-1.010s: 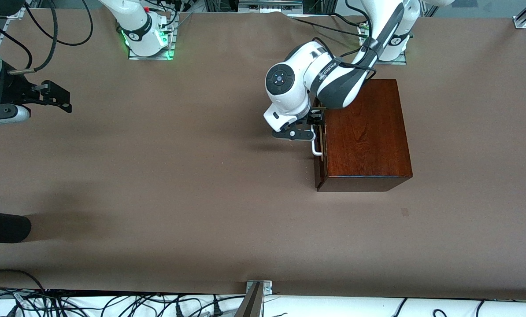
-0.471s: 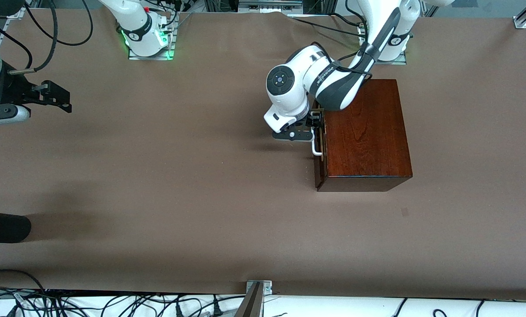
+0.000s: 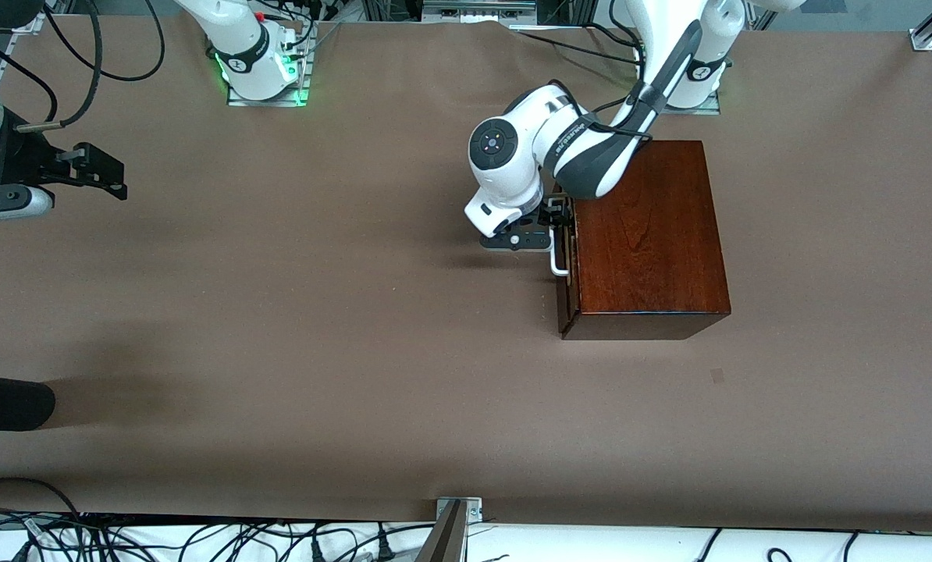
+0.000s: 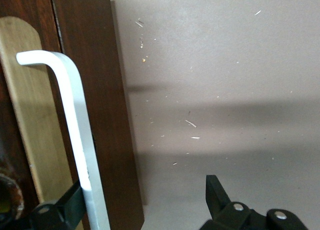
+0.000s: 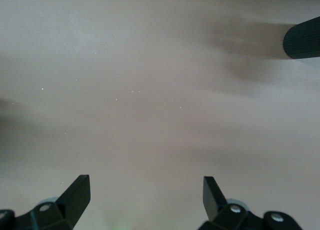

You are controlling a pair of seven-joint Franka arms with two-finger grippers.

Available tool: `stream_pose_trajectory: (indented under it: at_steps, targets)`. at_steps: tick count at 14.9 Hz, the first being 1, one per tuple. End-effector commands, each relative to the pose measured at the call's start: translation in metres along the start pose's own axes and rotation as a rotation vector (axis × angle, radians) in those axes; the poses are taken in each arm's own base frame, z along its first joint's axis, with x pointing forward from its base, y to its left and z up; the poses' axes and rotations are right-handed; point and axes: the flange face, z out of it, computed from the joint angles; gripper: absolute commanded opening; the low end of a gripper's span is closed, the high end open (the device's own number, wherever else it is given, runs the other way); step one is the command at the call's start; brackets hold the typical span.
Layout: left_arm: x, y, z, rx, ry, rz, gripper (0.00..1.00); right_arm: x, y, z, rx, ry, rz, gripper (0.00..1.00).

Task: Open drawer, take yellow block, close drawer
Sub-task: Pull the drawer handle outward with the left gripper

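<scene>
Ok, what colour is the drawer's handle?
White: the handle is a plain white bar against the dark reddish-brown drawer front. Left wrist view shows it best.

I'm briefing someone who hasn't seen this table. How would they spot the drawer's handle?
Find the glossy dark reddish-brown wooden box toward the left arm's end of the brown table. On its face toward the right arm's end sits a white U-shaped bar handle, the only white part of the box, with the left gripper at it.
</scene>
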Motion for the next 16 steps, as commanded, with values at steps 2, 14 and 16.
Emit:
stream_pose_trajectory:
  at_steps: [2,14,16]
  targets:
    - [-0.003,0.023,-0.002,-0.028,0.062,-0.012,1.00,-0.001,-0.002,-0.004,0.003,0.010,-0.005,1.00]
    - [-0.017,0.094,-0.012,-0.128,0.119,-0.045,1.00,0.000,-0.002,-0.004,0.003,0.012,-0.006,1.00]
    - [-0.022,0.099,-0.013,-0.129,0.123,-0.035,1.00,-0.001,-0.002,-0.004,0.003,0.010,-0.006,1.00]
